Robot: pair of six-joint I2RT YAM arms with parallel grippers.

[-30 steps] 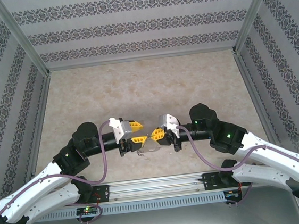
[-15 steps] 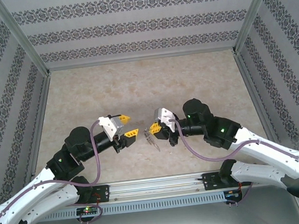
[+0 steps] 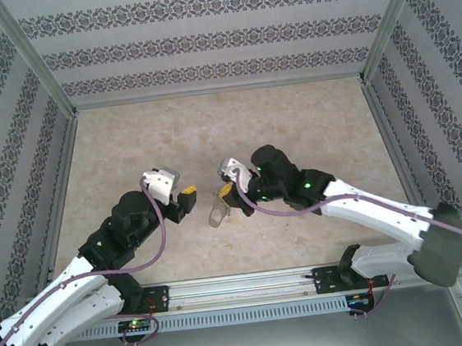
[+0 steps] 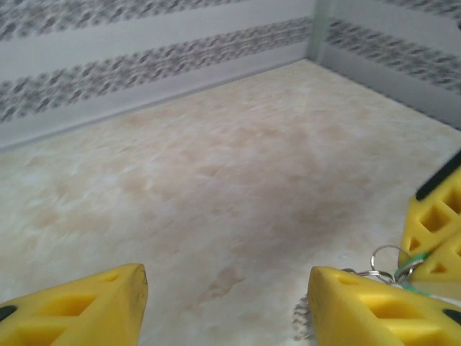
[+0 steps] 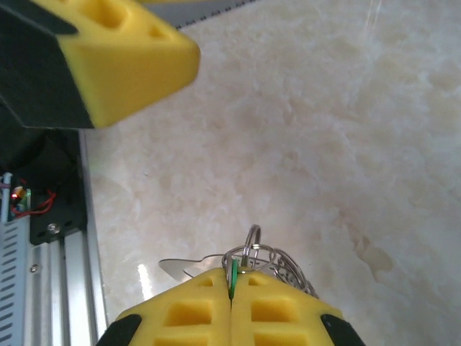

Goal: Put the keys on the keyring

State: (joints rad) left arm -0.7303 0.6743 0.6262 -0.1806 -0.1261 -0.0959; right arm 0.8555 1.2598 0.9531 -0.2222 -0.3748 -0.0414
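Marbled beige tabletop [image 3: 227, 132] lies under both arms. Your right hand [image 5: 232, 292] pinches the green key [image 5: 233, 277], and the keyring [image 3: 217, 217] hangs just below it, over the middle toward the near edge. Your left hand [image 4: 227, 288] stands open and empty; I would keep it clear while your right hand lowers the keys and lets go.

The desk [image 3: 210, 134] is showing mottled cream-beige marbling. The walls [image 3: 216, 34] are wearing pale grey stripes with dark floral bands. The left hand [image 4: 227, 288] and right hand [image 5: 232, 290] are showing bright yellow; the key [image 5: 233, 275] is flashing green, the keyring [image 5: 252, 249] glinting silvery-grey.
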